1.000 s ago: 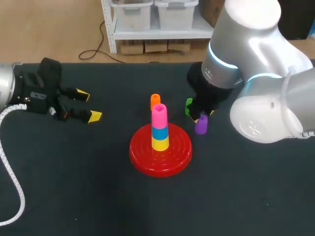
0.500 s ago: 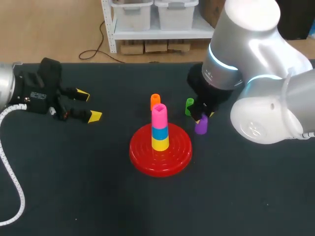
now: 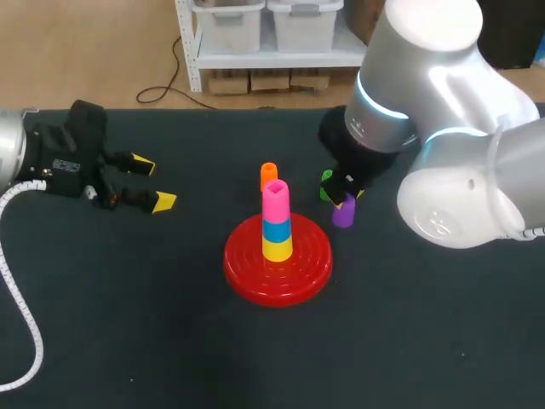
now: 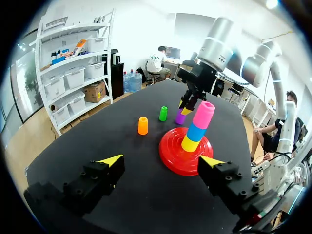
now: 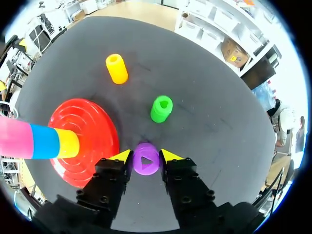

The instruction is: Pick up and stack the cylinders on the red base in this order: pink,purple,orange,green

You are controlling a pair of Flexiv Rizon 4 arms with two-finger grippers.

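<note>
A red base [image 3: 302,264] [image 4: 173,156] [image 5: 95,134] near the table's middle carries a stack of yellow, blue and pink cylinders, with pink [image 3: 275,200] [image 4: 204,113] on top. My right gripper [image 3: 343,201] [image 5: 146,157] is shut on the purple cylinder [image 3: 343,213] [image 5: 146,160] [image 4: 181,117], held just right of the base with both yellow tips against its sides. The green cylinder [image 3: 326,182] [image 5: 161,108] stands just behind it. The orange cylinder [image 3: 268,174] [image 5: 116,68] [image 4: 142,125] stands behind the base. My left gripper [image 3: 155,183] [image 4: 161,161] rests open at the far left, nothing between its fingers.
The dark table top [image 3: 128,324] stretches bare in front of the base and on the left. My right arm's big silver body [image 3: 443,128] hangs over the table's right back part.
My right gripper has closed on the purple cylinder and carried it slightly up and left, toward the base. The left arm has stayed still.
</note>
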